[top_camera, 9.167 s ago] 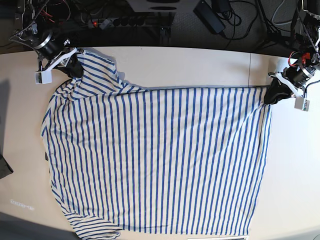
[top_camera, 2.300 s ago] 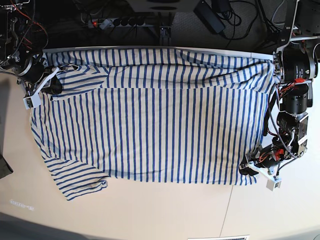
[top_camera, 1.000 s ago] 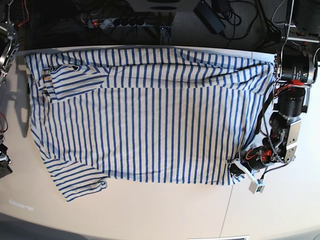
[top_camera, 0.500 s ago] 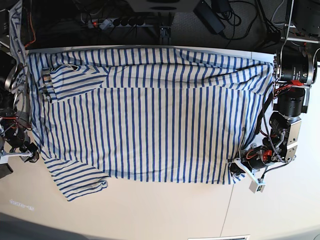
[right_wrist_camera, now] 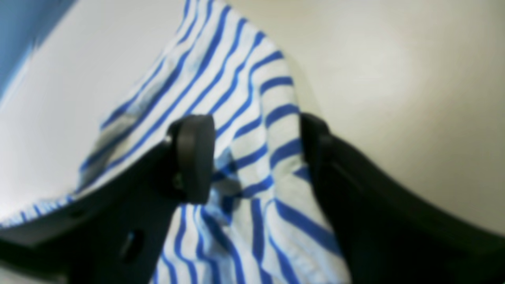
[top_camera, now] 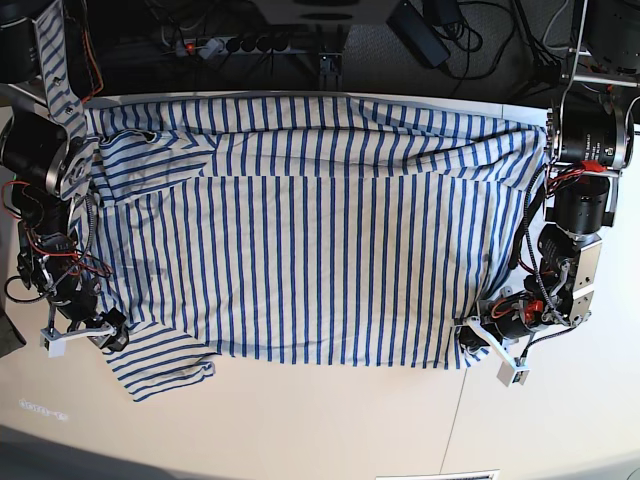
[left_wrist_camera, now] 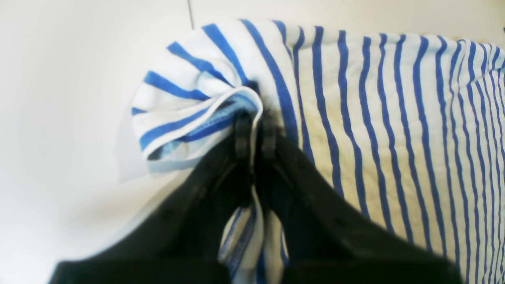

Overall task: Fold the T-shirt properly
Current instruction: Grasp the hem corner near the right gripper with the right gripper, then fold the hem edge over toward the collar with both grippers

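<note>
The T-shirt (top_camera: 300, 220), white with thin blue stripes, lies spread on the table, its far edge folded over. My left gripper (top_camera: 468, 340) is at the shirt's near right corner. In the left wrist view the left gripper (left_wrist_camera: 252, 118) is shut on the bunched hem of the T-shirt (left_wrist_camera: 394, 118). My right gripper (top_camera: 112, 335) is at the near left sleeve. In the right wrist view the right gripper (right_wrist_camera: 252, 146) is open. Its fingers (right_wrist_camera: 193, 157) straddle a fold of the T-shirt (right_wrist_camera: 252, 98).
The pale table (top_camera: 330, 420) has a seam line (top_camera: 458, 420) at the near right. Cables and a power strip (top_camera: 240, 45) lie beyond the far edge. A dark object (top_camera: 8, 335) sits at the left edge. A small white label (top_camera: 40, 408) lies at the near left.
My right arm has come down along the shirt's left edge, and its gripper now sits over the near left sleeve. The left gripper now holds the near right corner.
</note>
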Tool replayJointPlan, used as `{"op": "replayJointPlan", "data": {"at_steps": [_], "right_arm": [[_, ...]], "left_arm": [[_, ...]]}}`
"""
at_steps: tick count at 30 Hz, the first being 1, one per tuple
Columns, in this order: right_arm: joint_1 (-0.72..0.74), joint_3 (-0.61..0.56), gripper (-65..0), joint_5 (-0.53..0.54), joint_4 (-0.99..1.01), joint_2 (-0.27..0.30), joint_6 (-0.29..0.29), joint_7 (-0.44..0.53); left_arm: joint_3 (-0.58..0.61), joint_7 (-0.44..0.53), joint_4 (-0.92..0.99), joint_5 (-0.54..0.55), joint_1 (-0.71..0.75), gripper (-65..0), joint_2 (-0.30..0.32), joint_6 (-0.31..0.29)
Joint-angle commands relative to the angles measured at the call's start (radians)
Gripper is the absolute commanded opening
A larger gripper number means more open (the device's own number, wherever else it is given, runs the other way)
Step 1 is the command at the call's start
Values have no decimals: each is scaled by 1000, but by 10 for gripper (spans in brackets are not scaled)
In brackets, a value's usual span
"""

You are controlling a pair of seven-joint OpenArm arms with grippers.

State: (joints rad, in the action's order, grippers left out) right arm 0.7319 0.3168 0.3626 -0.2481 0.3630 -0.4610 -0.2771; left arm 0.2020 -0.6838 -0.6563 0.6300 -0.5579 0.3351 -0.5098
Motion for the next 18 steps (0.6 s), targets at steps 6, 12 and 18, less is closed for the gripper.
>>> {"op": "replayJointPlan", "data": {"at_steps": [6,12,18], "right_arm": [[4,-135,-650,-34,-77,26,-79,-42],[2,-159,-650,-52,-212,46,-82,-106],[1,-159,-650,13,-320,69,-83,-215]], "left_arm": [[6,-53,5,-38,-9,-650,5,-11],[6,-36,5,74,-24,-650,43,-56],[6,-104,5,215,-66,-650,91,-164]]}}
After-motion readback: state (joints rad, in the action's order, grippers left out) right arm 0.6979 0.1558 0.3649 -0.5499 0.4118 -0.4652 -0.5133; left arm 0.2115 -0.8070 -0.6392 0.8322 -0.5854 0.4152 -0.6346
